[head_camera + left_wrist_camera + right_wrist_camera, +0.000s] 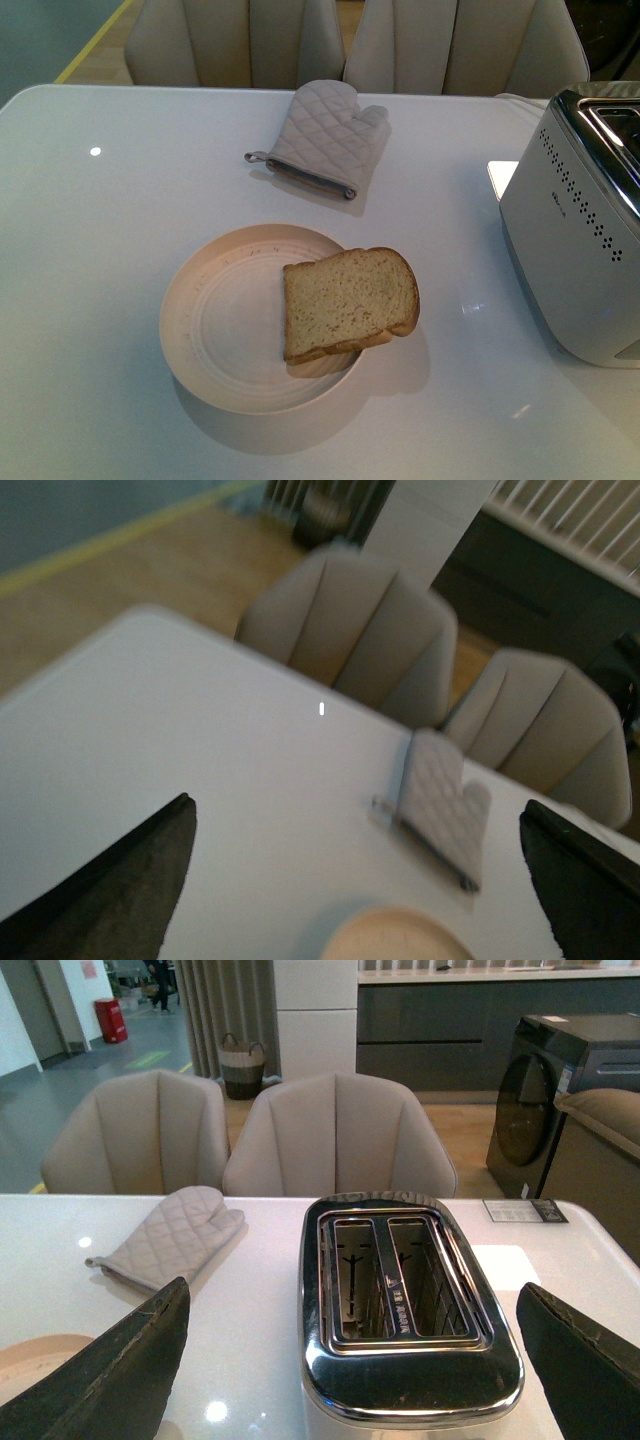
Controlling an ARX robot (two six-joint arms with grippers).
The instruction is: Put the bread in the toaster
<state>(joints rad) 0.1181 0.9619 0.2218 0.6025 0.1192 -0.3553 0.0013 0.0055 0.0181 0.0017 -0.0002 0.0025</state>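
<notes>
Bread lay on plate, oven mitt at 12 o'clock, toaster at 3 o'clock; left gripper and right gripper hovered spread apart.

Left end effector above a white surface, its dark fingers spread wide.
A quilted oven mitt lies flat near the far edge, in front of two beige chairs; a pale plate shows only its rim, blurred.
</notes>
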